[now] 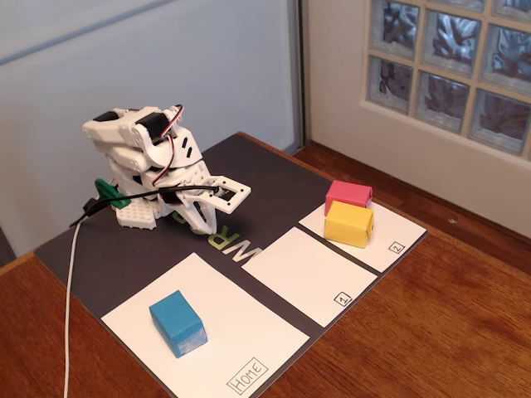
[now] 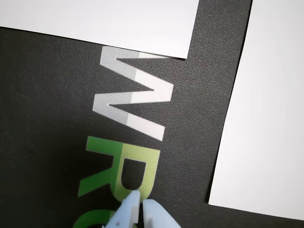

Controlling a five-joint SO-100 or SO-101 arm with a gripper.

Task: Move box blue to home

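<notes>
on the mat [image 1: 124, 249], near its lower left in the fixed view, the blue box [image 1: 177, 322] sits upright on the home panel [image 1: 249, 332] — fully inside the white area, well clear of the handwritten label [image 1: 248, 375] at the corner. judged from that, the task looks done, or nearly so.

arm [image 1: 149, 157] folded back over the dark centre of the mat, gripper [image 1: 217, 201] low and empty. in the wrist view the fingertips [image 2: 135, 209] sit touching or all but touching over the green lettering — narrow, holding nothing.

key relation: box lies toward the camera and a little left of the gripper in the fixed view, well apart, with dark mat and the panel's far edge between them. its long axis runs roughly along the diagonal of the panel, a narrow face turned to the camera. only one arm here, so no choice of side.

yellow block [image 1: 349, 224] and pink block [image 1: 348, 196] stand touching on panel 2 [image 1: 390, 240] at the right; panel 1 [image 1: 307, 274] is bare. neither block is near the gripper.

if any move remains, it is likely no more than settling to rest; a regrasp would need the jaws opened first and a reach forward over the panel edge.
</notes>
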